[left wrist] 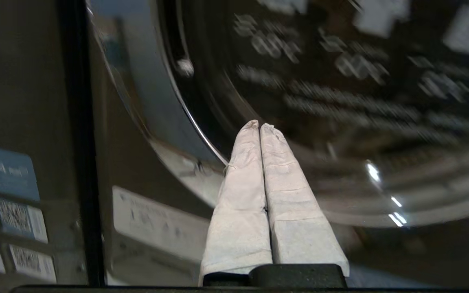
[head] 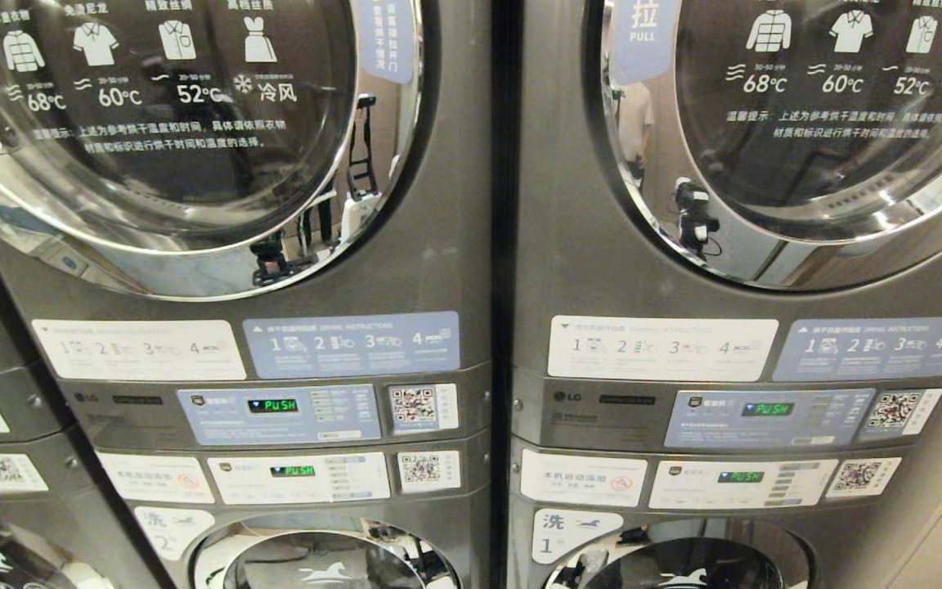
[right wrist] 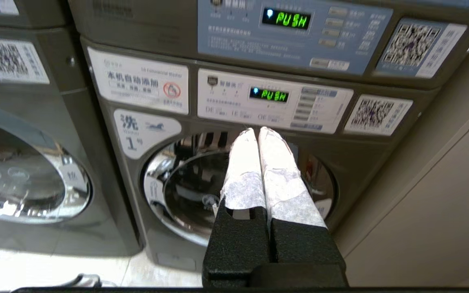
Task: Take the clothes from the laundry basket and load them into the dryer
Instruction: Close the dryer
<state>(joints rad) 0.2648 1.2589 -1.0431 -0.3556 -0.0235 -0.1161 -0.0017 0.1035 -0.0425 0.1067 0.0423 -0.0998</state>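
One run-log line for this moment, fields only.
left gripper: shut, empty, facing a chrome-ringed round glass dryer door | right gripper: shut, empty, low | door closed | basket: unseen

Both dryer doors (head: 152,123) are cut off at the head view's top edge, so you can't see the upper rims. Left wrist view: door lettering (left wrist: 340,81) is smeared, unreadable. Neither arm shows in the head view. Small text on the instruction stickers (head: 352,343) is illegible.
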